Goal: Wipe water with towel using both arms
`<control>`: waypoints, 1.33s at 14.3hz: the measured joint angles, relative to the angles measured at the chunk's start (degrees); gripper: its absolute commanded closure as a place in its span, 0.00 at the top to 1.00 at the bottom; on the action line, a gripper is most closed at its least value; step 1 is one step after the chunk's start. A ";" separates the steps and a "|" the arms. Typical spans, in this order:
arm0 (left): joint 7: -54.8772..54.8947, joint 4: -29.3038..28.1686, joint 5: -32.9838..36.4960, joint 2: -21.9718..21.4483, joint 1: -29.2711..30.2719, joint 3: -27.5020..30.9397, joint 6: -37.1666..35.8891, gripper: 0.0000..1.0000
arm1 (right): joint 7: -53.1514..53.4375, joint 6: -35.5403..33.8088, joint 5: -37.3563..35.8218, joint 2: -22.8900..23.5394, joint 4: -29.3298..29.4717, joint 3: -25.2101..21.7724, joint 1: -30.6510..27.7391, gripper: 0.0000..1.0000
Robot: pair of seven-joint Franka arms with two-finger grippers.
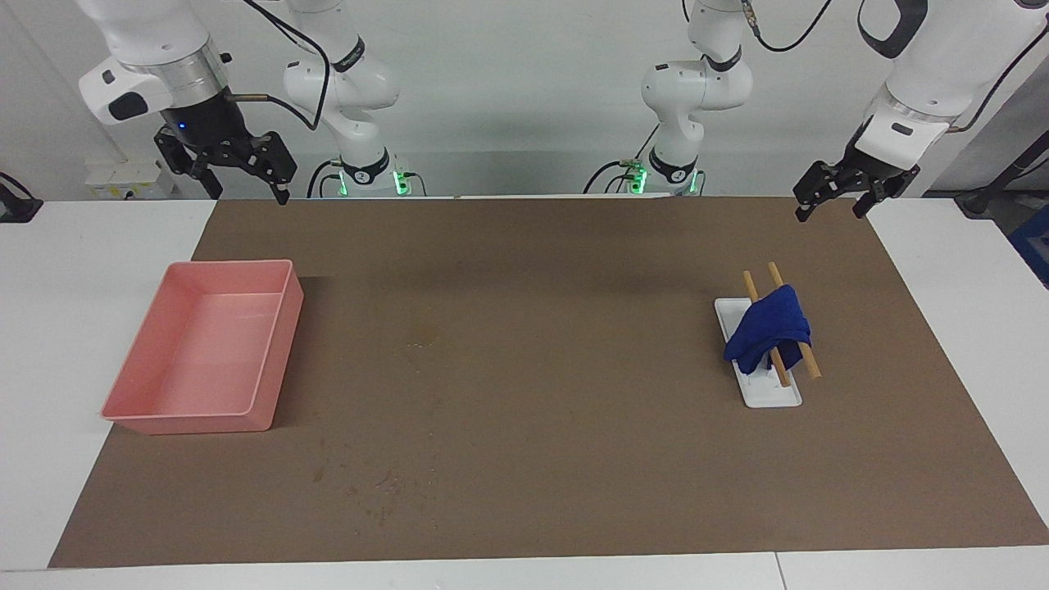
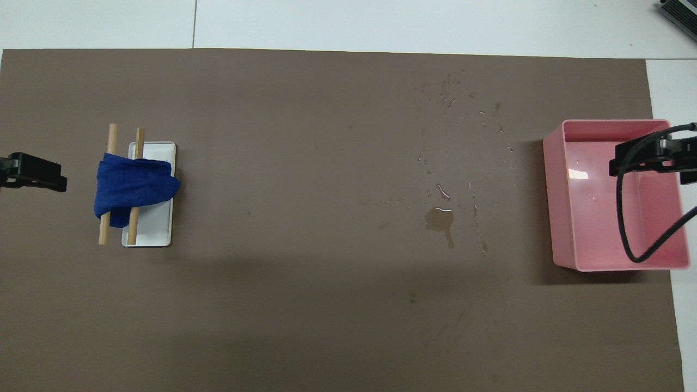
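Observation:
The royal-blue towel hangs bunched over two wooden sticks that lie across a small white tray, toward the left arm's end of the table; it also shows in the overhead view. A small water puddle with scattered drops lies on the brown mat between the towel and the pink tray. My left gripper is open and empty, up in the air over the mat's edge by the robots. My right gripper is open and empty, raised over the mat's corner by the robots, above the pink tray.
The pink tray stands toward the right arm's end of the table, with a shine of water inside. The brown mat covers most of the white table. A black cable hangs over the pink tray.

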 measured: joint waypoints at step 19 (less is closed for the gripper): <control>-7.36 -11.44 0.03 -2.03 0.35 0.83 13.66 1.00 | 0.02 0.00 0.00 -0.01 -0.16 0.86 0.04 1.00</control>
